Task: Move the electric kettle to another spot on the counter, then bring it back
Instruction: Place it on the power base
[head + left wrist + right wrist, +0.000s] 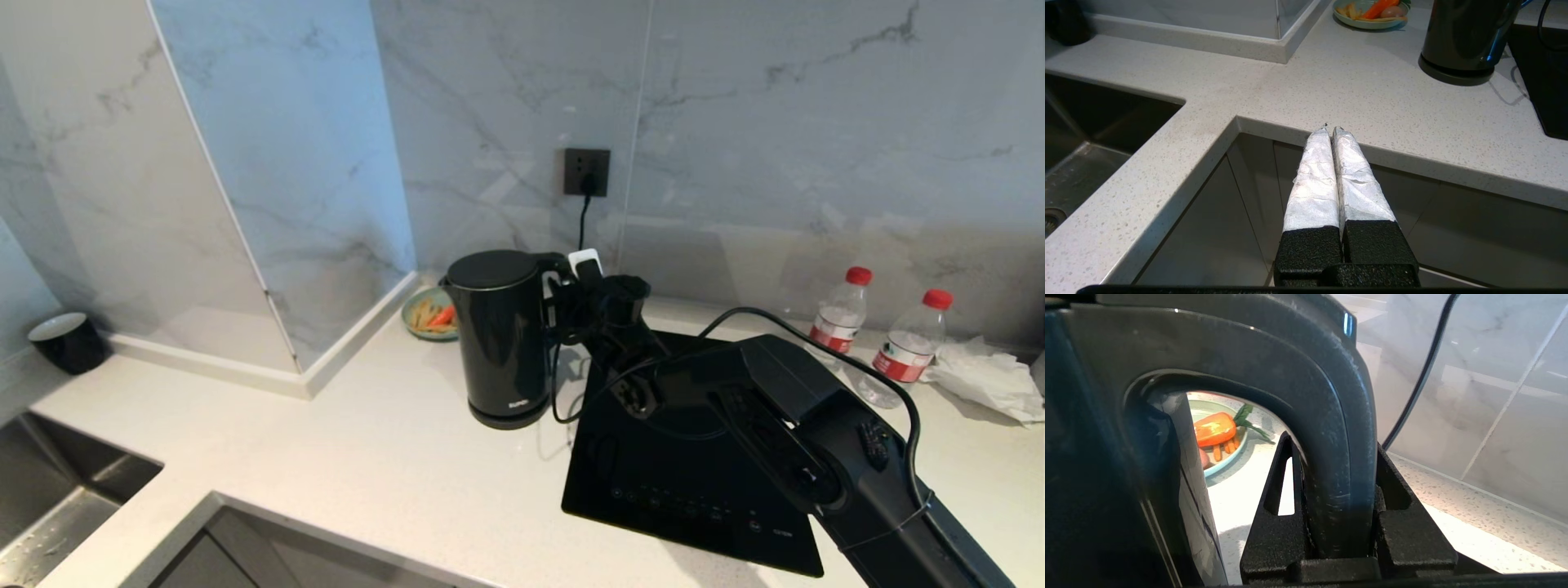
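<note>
The tall glossy black tapered electric kettle (500, 335) stands on its flat round black base disc (506, 418) on the white speckled stone tabletop (343, 457), just left of the flat black glass cooktop panel (686, 465) and in front of the marble wall. The right gripper (563, 306) reaches over the cooktop, its jaws pinching the kettle's loop handle (1331, 428) from both sides, low on the curve. The left gripper (1330, 130) is out past the tabletop's front edge, parked, its jaws pressed together on nothing.

The kettle looks rigid and smooth-skinned, likely slippery on the body, so the handle is the sensible place to hold it. If it carries water it would be heavy and pull away from the handle; its contents are hidden under the flat lid. It should lift straight up off the disc.

Behind the kettle, a small pale green plate (429, 314) holds an orange carrot-like piece and pale strips. Two clear plastic bottles with red caps (841, 314) stand well to the right.
</note>
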